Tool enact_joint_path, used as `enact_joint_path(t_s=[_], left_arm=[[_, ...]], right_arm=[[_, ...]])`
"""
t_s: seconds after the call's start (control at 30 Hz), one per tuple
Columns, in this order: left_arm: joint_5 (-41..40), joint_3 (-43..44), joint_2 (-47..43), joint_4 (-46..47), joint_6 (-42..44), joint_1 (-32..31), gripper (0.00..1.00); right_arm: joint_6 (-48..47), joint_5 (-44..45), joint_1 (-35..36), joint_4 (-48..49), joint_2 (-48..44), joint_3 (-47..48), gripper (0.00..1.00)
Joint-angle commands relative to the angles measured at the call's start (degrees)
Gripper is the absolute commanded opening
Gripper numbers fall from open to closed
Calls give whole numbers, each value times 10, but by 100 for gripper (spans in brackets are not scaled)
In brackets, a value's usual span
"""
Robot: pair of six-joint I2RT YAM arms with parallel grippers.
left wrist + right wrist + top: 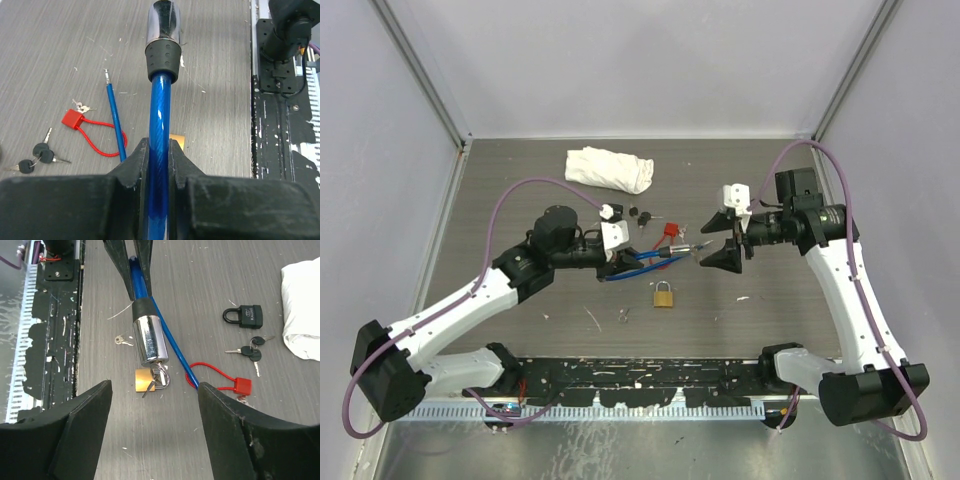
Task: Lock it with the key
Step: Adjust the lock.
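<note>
Your left gripper [159, 165] clamps blue cable [159, 115] just behind lock cylinder [149, 340], held above table [520, 200]. Key [159, 374] appears seated in cylinder end. Your right gripper [705, 245] gapes wide, facing it, touching nothing. Remaining: grip key, turn.

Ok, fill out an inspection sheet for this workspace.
Surface: grey wood-grain table, scuffed, with white flecks.
Job's things: blue cable lock held by the left claw; keys at its chrome end.
Clutter: brass padlock, black padlock, red lock, black keys, loose key, white cloth.
Claws: left shut on the cable; right claw open, facing the chrome end, holding nothing.
Cables: purple cables looped along both arms.
Surroundings: pale walls; black rail at the near edge.
</note>
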Motion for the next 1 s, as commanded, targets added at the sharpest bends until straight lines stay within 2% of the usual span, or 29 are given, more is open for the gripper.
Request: enact_joint_path(t_s=[0.0, 0.17, 0.47, 0.57, 0.77, 0.97], left_arm=[[48, 26, -19, 12, 6, 7, 0], [61, 25, -19, 11, 6, 8, 0], [69, 24, -23, 12, 6, 11, 0], [70, 22, -25, 12, 8, 12, 0], [74, 20, -29, 19, 8, 14, 0], [66, 21, -30, 9, 21, 14, 0]], right_arm=[[3, -47, -7, 38, -22, -17, 73], [-13, -75, -8, 26, -16, -33, 60], [-18, -89, -7, 8, -1, -35, 22], [-14, -89, -7, 3, 1, -35, 16], [16, -88, -7, -3, 17, -34, 14], [120, -79, -8, 9, 47, -21, 1]])
